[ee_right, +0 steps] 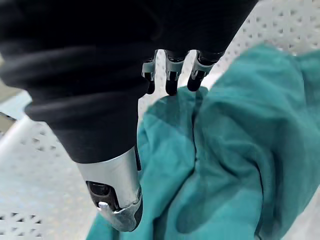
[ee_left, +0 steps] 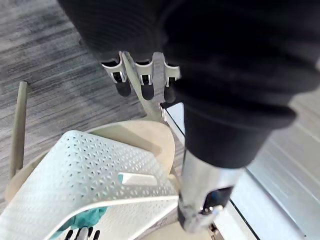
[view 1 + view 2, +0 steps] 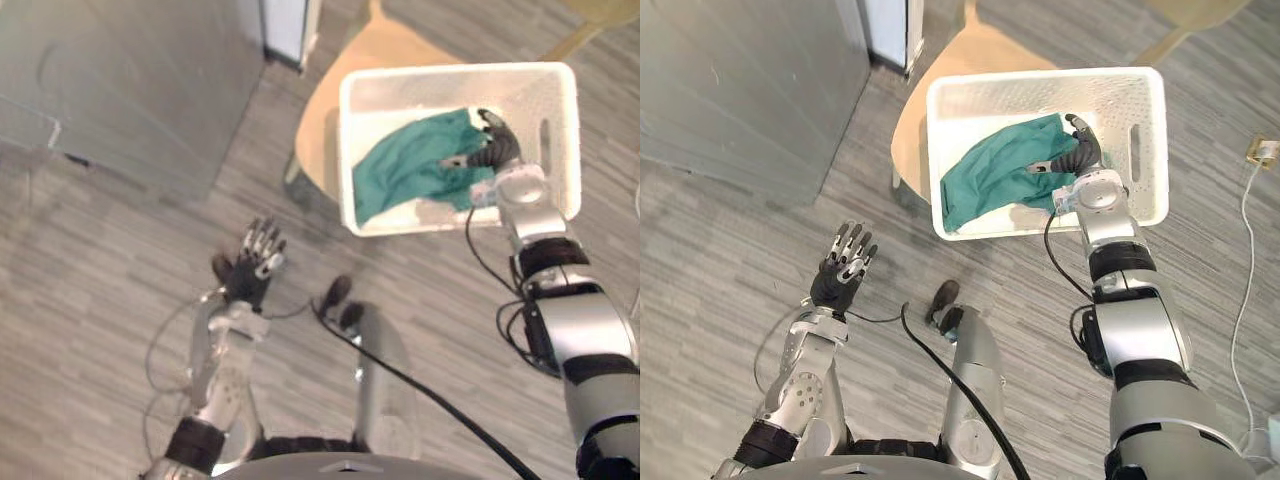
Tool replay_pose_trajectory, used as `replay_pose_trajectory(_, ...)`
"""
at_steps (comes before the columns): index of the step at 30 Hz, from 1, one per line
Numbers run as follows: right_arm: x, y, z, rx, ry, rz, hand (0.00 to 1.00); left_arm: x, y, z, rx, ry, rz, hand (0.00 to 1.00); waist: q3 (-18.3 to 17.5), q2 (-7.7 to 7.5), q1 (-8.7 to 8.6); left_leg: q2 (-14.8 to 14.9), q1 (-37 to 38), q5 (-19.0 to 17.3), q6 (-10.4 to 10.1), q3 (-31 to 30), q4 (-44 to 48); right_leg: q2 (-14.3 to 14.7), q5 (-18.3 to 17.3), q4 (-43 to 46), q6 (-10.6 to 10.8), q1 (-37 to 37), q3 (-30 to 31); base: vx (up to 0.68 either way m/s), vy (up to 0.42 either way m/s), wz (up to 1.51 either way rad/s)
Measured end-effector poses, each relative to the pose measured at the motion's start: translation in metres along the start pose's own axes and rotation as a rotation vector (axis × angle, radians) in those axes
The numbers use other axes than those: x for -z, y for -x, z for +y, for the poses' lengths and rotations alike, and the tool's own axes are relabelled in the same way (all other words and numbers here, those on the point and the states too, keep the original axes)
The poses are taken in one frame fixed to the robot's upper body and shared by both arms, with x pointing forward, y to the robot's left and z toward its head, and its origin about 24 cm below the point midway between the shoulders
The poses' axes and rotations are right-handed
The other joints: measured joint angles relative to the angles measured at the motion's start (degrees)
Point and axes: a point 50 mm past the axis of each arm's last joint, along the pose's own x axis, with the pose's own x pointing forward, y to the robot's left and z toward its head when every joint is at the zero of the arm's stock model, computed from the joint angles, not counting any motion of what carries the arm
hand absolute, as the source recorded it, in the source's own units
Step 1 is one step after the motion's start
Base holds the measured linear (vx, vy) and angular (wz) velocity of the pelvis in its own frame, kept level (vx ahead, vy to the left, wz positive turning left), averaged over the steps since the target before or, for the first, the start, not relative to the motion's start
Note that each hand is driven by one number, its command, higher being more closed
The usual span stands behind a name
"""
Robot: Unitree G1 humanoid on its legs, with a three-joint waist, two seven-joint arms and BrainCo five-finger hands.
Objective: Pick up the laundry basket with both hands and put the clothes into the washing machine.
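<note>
Two arms reach forward over a grey wood-grain floor. In the lower left of the head views the left hand is raised, palm facing up toward the camera, fingers straight and fanned wide, holding nothing and well apart from everything else. From the lower right, the right arm stretches up the frame and its wrist crosses the near rim of the laundry basket. The right hand sits inside, over the garment. In its wrist view the dark fingertips point down at the fabric in a loose row with the thumb held apart, so the hand looks slack and not closed on the cloth.

The basket is white plastic, rectangular with rounded corners, its walls dotted with small perforations and a slot handle cut in the right-hand end. Inside lies one teal cloth, soft and rumpled in deep folds, spread from the middle toward the lower left corner. The basket rests on a round tan stool in the upper centre. A flat grey panel takes up the upper left.
</note>
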Motion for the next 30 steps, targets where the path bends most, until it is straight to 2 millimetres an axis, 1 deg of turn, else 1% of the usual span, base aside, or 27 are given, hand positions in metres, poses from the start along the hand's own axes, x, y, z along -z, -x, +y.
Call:
replay_pose_trajectory(1,0.0,-0.001,0.001,-0.001,-0.009,0.008,0.0,0.001,0.001,0.002,-0.005,-0.002,0.007,0.0,0.03,-0.05,0.13,-0.25,0.95,0.78,-0.06,0.45,-1.37,0.04,0.0,0.01,0.0,-0.04,0.41,0.06,-0.117,-0.11)
replay_pose_trajectory(2,-0.006,-0.003,0.004,-0.013,-0.017,0.004,0.0,0.004,0.003,0.003,-0.012,-0.001,0.021,0.0,0.04,-0.07,0.25,-0.08,2.11,0.9,-0.19,1.64,-1.87,0.18,0.01,0.22,0.01,-0.2,1.38,0.03,-0.089,-0.37)
replay_pose_trajectory(4,-0.02,-0.006,0.007,-0.023,-0.005,-0.032,0.0,0.009,0.004,-0.002,0.013,0.001,0.047,0.0,0.02,-0.04,0.16,0.71,2.36,0.19,-0.68,3.34,-0.9,0.88,0.05,-0.38,0.05,-0.99,3.03,-0.02,-0.036,-0.49)
replay_pose_trajectory(5,-0.031,-0.007,0.006,-0.023,0.003,-0.06,0.0,0.013,0.003,-0.008,0.042,0.0,0.064,0.0,0.0,-0.01,-0.59,0.84,1.45,-0.06,-0.52,4.11,-0.56,1.23,0.83,-1.26,0.31,-2.19,3.62,-0.07,0.043,-0.41)
replay_pose_trajectory(6,-0.037,-0.008,0.004,-0.015,-0.007,-0.074,0.0,0.015,0.0,-0.014,0.072,-0.013,0.081,0.0,-0.09,-0.11,-1.01,0.76,0.75,-0.07,-0.34,5.26,-1.31,1.51,1.5,-2.34,0.85,-3.59,4.35,-0.08,0.049,-0.36)
replay_pose_trajectory(7,-0.039,-0.008,0.003,-0.011,-0.012,-0.076,0.0,0.017,-0.001,-0.018,0.088,-0.016,0.091,0.0,-0.14,-0.2,-0.97,0.65,0.48,0.15,0.06,6.04,-1.96,1.77,1.87,-3.22,1.47,-4.24,4.78,-0.07,0.05,-0.36)
replay_pose_trajectory(9,-0.049,-0.01,0.001,-0.011,0.004,-0.095,0.0,0.018,-0.004,-0.022,0.109,-0.018,0.097,0.0,-0.15,-0.2,-0.32,0.45,-0.07,1.06,0.79,8.4,-4.57,1.95,4.34,-6.43,2.48,-5.91,4.84,-0.03,0.047,-0.39)
replay_pose_trajectory(10,-0.057,-0.011,0.0,-0.013,0.016,-0.112,0.0,0.017,-0.005,-0.023,0.111,-0.014,0.093,0.0,-0.15,-0.2,0.06,-0.08,-0.32,1.63,1.12,9.49,-5.82,1.94,5.81,-7.78,2.12,-6.74,4.93,0.01,0.036,-0.24)
replay_pose_trajectory(12,-0.068,-0.012,-0.008,0.006,0.016,-0.136,0.0,0.012,-0.006,-0.023,0.114,-0.017,0.075,0.0,-0.16,-0.18,0.3,-0.43,-1.48,2.72,1.32,9.83,-7.04,1.84,7.43,-8.56,1.4,-7.83,4.62,0.04,0.012,-0.03)
replay_pose_trajectory(13,-0.073,-0.012,-0.014,0.019,0.019,-0.146,0.0,0.011,-0.008,-0.024,0.121,-0.01,0.07,0.0,-0.16,-0.17,0.45,-0.61,-2.0,3.45,1.52,9.82,-7.79,1.83,7.95,-9.06,1.43,-8.21,4.33,0.06,-0.009,0.13)
replay_pose_trajectory(14,-0.078,-0.012,-0.021,0.034,0.032,-0.158,0.0,0.011,-0.01,-0.027,0.129,0.011,0.065,0.0,-0.18,-0.15,0.73,-1.19,-2.27,4.14,1.69,9.81,-9.01,1.45,8.21,-9.21,1.44,-8.7,3.9,0.06,-0.021,0.18)
replay_pose_trajectory(16,-0.088,-0.012,-0.028,0.03,0.067,-0.18,0.0,0.01,-0.011,-0.031,0.142,0.068,0.052,0.0,-0.19,-0.13,0.71,-2.2,-2.74,5.19,1.85,9.8,-10.84,0.74,8.23,-9.3,1.46,-9.27,3.07,0.06,-0.024,0.22)
replay_pose_trajectory(18,-0.089,-0.012,-0.032,0.024,0.111,-0.18,0.0,0.008,-0.011,-0.036,0.162,0.117,0.037,0.0,-0.19,-0.13,1.0,-2.81,-3.06,6.09,1.84,9.84,-12.5,0.29,8.23,-9.29,1.47,-9.9,2.61,0.04,-0.029,0.18)
replay_pose_trajectory(21,-0.083,-0.012,-0.026,-0.005,0.205,-0.156,0.0,0.007,-0.012,-0.04,0.179,0.204,0.027,0.0,-0.23,-0.05,0.96,-3.88,-3.17,7.24,1.67,9.84,-14.9,-0.39,8.21,-9.2,1.48,-10.53,1.84,0.03,-0.03,0.14)
replay_pose_trajectory(23,-0.085,-0.012,-0.034,0.015,0.243,-0.159,0.0,0.009,-0.012,-0.043,0.183,0.24,0.028,0.0,-0.31,0.09,1.0,-4.74,-3.29,8.18,1.8,9.94,-16.68,-1.04,8.2,-8.88,1.48,-11.27,1.64,0.02,-0.022,0.15)
replay_pose_trajectory(24,-0.087,-0.012,-0.04,0.027,0.261,-0.156,0.0,0.01,-0.012,-0.044,0.186,0.252,0.029,0.0,-0.48,0.4,1.03,-5.08,-3.62,8.43,1.94,9.89,-17.31,-1.31,8.2,-8.75,1.48,-11.69,1.44,0.0,-0.01,0.16)
replay_pose_trajectory(25,-0.087,-0.011,-0.046,0.039,0.285,-0.154,0.0,0.011,-0.012,-0.046,0.194,0.255,0.03,0.0,-0.58,0.62,1.19,-5.4,-3.94,8.67,1.65,9.87,-18.12,-1.59,8.2,-8.64,1.47,-12.14,1.14,0.0,-0.014,0.18)
replay_pose_trajectory(27,-0.085,-0.011,-0.049,0.047,0.318,-0.145,0.0,0.011,-0.012,-0.046,0.2,0.255,0.031,0.0,-0.68,0.84,1.35,-5.54,-4.37,8.88,1.52,9.93,-18.56,-1.97,8.09,-8.28,1.46,-12.43,0.54,0.0,-0.021,0.21)
replay_pose_trajectory(28,-0.083,-0.01,-0.056,0.063,0.328,-0.137,0.0,0.012,-0.012,-0.047,0.208,0.258,0.037,0.0,-1.19,1.63,1.47,-5.65,-5.3,9.07,1.54,9.87,-18.55,-2.41,7.93,-7.81,1.5,-12.93,-0.08,-0.01,-0.026,0.28)
replay_pose_trajectory(29,-0.081,-0.009,-0.064,0.079,0.341,-0.126,0.0,0.013,-0.012,-0.049,0.214,0.263,0.039,0.0,-1.55,2.2,1.82,-5.91,-5.94,9.22,1.7,9.83,-18.57,-2.92,7.77,-7.27,1.53,-13.63,-0.23,-0.02,-0.024,0.3)
replay_pose_trajectory(30,-0.081,-0.007,-0.075,0.103,0.348,-0.117,0.0,0.013,-0.012,-0.05,0.214,0.27,0.038,0.0,-2.07,3.09,2.23,-6.28,-6.82,9.43,1.88,9.78,-18.72,-3.37,7.71,-6.84,1.53,-14.57,-0.22,-0.03,-0.014,0.19)
